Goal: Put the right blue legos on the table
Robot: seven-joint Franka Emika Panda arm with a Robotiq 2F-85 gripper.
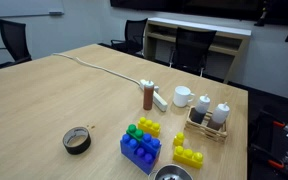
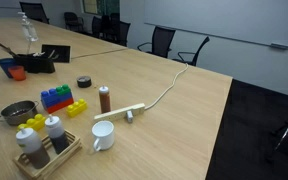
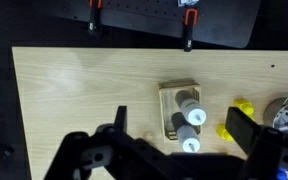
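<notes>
The blue lego stack (image 1: 141, 152) stands on the wood-grain table (image 1: 54, 95) near its front edge, with a green studded piece (image 1: 134, 130) on it. Small dark-blue bricks top the wide blue base, the right one about here (image 1: 151, 147). I cannot separate them clearly. The stack also shows in an exterior view (image 2: 56, 97). My gripper (image 3: 182, 135) appears in the wrist view and at the top-right edge of the first exterior view. It is open and empty, high above a wooden caddy with two shakers (image 3: 179, 105). The blue legos show in part at the bottom-right corner of the wrist view.
Yellow bricks (image 1: 149, 126) (image 1: 189, 153) (image 3: 242, 108) lie beside the stack. A metal bowl (image 1: 174, 173), tape roll (image 1: 77, 140), brown bottle (image 1: 148, 95), white mug (image 1: 182, 97), the caddy (image 1: 209, 120) and a power strip with cable (image 1: 158, 98) stand around it.
</notes>
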